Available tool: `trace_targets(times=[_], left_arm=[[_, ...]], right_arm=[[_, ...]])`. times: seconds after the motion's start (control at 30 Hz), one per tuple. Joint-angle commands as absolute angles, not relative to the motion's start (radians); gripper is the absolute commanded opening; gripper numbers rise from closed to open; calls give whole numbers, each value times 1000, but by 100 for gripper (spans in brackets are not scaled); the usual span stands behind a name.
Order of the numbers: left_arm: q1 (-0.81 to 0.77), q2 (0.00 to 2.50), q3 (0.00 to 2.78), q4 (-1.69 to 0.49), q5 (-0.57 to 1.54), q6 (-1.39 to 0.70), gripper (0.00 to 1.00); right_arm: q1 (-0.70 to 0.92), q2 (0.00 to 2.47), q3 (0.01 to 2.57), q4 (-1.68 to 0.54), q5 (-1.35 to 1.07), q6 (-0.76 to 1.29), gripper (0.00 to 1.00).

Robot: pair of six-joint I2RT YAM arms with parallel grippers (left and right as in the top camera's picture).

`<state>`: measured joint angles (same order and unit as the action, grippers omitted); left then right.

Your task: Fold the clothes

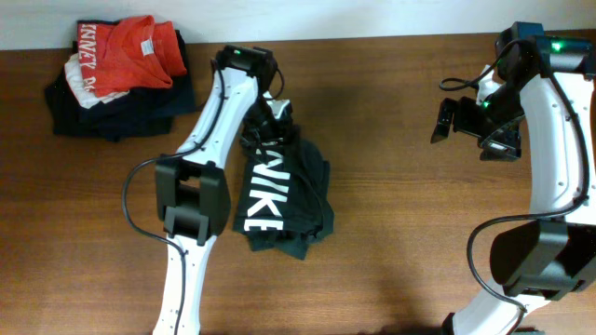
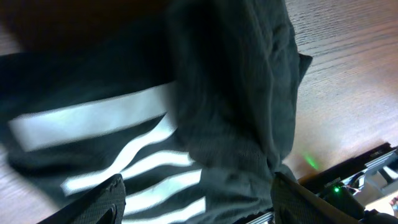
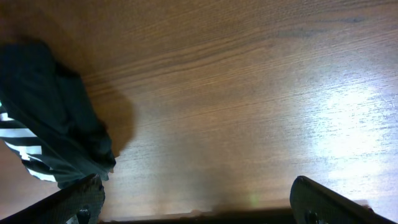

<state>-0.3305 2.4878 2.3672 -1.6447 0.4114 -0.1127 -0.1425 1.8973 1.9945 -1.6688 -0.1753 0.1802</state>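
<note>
Left wrist | left claw spread wide over black T-shirt | right claw wide apart, empty

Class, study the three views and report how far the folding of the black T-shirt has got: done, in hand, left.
Done: nothing tidy yet; the black T-shirt lies bunched in a narrow heap, its white lettering creased. In hand: the left hand sits over its far end, fingers apart, with no clear grip. The right hand hangs open over the table, off the shirt. Left: spreading it flat and every fold.
</note>
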Motion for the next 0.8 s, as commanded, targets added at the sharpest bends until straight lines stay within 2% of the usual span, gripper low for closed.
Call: trace_targets(times=[0.0, 0.3, 0.37, 0.43, 0.47, 0.5, 0.57, 0.63, 0.7, 0.77], left_arm=[[-373, 2506, 2370, -1609, 456, -89, 74], [-402, 2555, 2370, -1591, 419, -89, 73], [-405, 2580, 2370, -1598, 422, -89, 68], [-408, 2589, 2370, -1597, 422, -89, 61], [-408, 2589, 2370, -1584, 422, -89, 51], [-408, 2588, 2377, -1579, 422, -89, 31], [-405, 2588, 2393, -1588, 422, -84, 13], [-406, 2588, 2476, -1627, 422, -74, 9], [-412, 2588, 2562, -1669, 422, -73, 1], [-425, 2588, 2606, -1681, 422, -73, 1]], right_arm=[[-135, 1893, 1999, -1668, -180, 180, 99], [-135, 1893, 1999, -1676, -180, 180, 99], [-135, 1893, 1999, -1676, -180, 180, 99], [-135, 1893, 1999, -1677, -180, 180, 99], [-135, 1893, 1999, -1676, -180, 179, 99], [-135, 1893, 1999, -1676, -180, 180, 99], [-135, 1893, 1999, -1676, -180, 179, 99], [-135, 1893, 1999, -1676, -180, 179, 99], [-135, 1893, 1999, -1676, -180, 179, 99], [-135, 1893, 1999, -1675, -180, 179, 98]])
